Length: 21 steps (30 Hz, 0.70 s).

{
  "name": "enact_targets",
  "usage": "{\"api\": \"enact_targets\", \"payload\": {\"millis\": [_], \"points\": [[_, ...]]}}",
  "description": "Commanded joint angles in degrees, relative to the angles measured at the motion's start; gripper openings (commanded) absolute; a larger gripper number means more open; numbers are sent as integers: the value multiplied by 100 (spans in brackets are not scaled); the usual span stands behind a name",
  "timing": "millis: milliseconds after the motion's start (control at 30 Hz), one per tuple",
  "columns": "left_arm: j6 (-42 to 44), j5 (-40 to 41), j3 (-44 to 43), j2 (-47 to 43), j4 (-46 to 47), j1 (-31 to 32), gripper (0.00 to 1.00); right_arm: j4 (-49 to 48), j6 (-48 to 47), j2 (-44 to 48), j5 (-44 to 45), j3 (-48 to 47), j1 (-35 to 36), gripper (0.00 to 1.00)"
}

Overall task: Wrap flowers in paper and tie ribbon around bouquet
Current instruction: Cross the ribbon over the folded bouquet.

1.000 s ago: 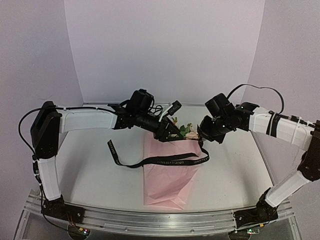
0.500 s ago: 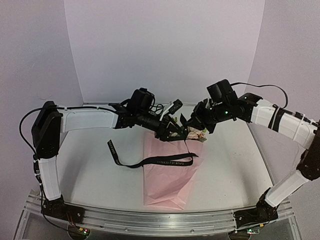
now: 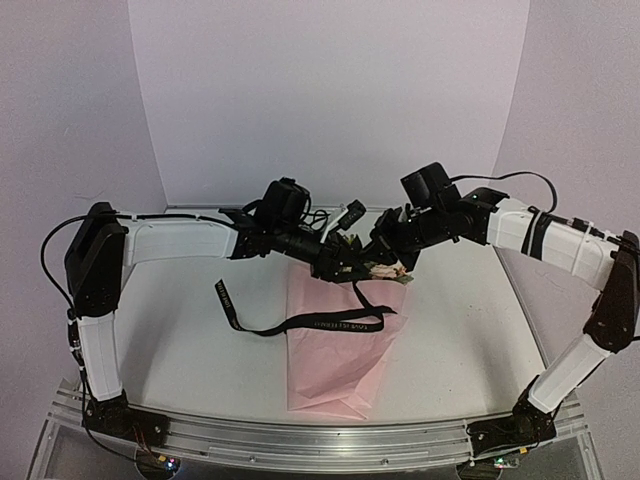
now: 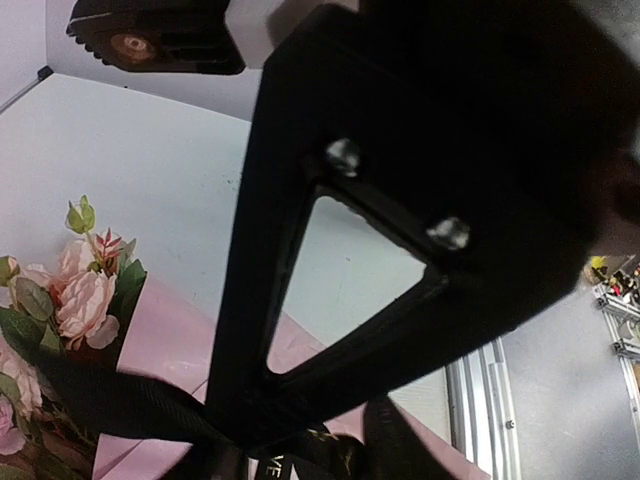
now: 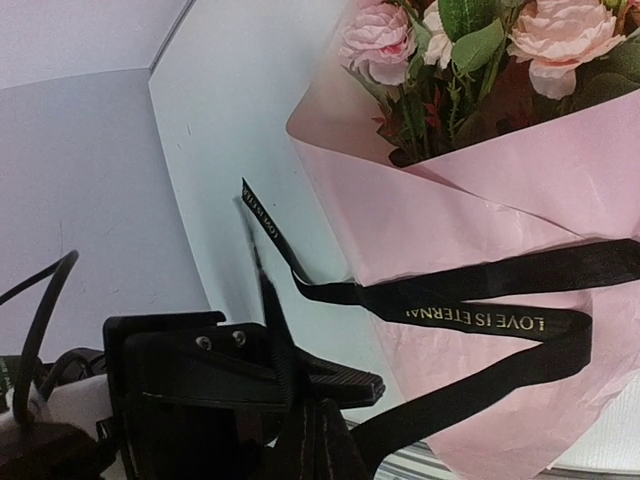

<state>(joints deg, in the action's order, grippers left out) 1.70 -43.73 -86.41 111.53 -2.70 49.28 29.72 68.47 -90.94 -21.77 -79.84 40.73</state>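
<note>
**Ribbon held up at blossom end of bouquet**

- The bouquet (image 3: 335,350) lies flat in the middle of the surface (image 3: 180,330). Its narrow end points toward the near edge and its wide end points far.
- The flowers (image 5: 565,35) are pink and cream blossoms with green leaves. They stick out of the far, open end of the cone.
- The paper (image 5: 480,190) is light pink and folded over the stems, with one flap crossing the other just below the blossoms. It is creased at the near tip.
- The ribbon (image 3: 320,325) is black with pale lettering; "LOVE IS ETERNAL" is legible in the right wrist view.
  - It crosses over the paper from left to right, a little far of the cone's middle.
  - Its left free end rests on the bare surface, left of the bouquet.
  - At the cone's right edge it loops back and rises toward the two hands.
- Right hand (image 3: 380,255): the fingers are closed and pinch the raised ribbon strand. It hangs just above the blossom end, reaching in from the right.
- Left hand (image 3: 338,264): it reaches in from the left, just beside the right hand and over the same end of the bouquet.
  - Its wrist view is mostly filled by a black finger frame, with the ribbon passing under it.
  - I cannot tell how wide the fingers stand or whether they grip anything.
- Surroundings: pale lilac walls (image 3: 330,100) stand on three sides. A metal rail (image 3: 300,440) runs along the near edge and carries both arm bases.
</note>
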Motion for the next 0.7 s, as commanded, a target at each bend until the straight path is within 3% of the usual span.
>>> {"api": "enact_targets", "payload": {"millis": [0, 67, 167, 233, 367, 667], "points": [[105, 195, -54, 150, 154, 29, 24, -140, -121, 98, -14, -121, 64, 0], [134, 320, 17, 128, 180, 29, 22, -130, -354, 193, 45, 17, 53, 5], [289, 352, 124, 39, 33, 27, 18, -125, -832, 481, 417, 522, 10, 35], [431, 331, 101, -17, -291, 3, 9, -124, -1088, 691, 728, 985, -57, 45], [575, 567, 153, -262, -858, -61, 1, -149, -1724, 863, 1248, 1532, -115, 48], [336, 899, 455, -1136, -1378, -514, 0, -551, -3575, 335, 1561, 1724, -127, 39]]}}
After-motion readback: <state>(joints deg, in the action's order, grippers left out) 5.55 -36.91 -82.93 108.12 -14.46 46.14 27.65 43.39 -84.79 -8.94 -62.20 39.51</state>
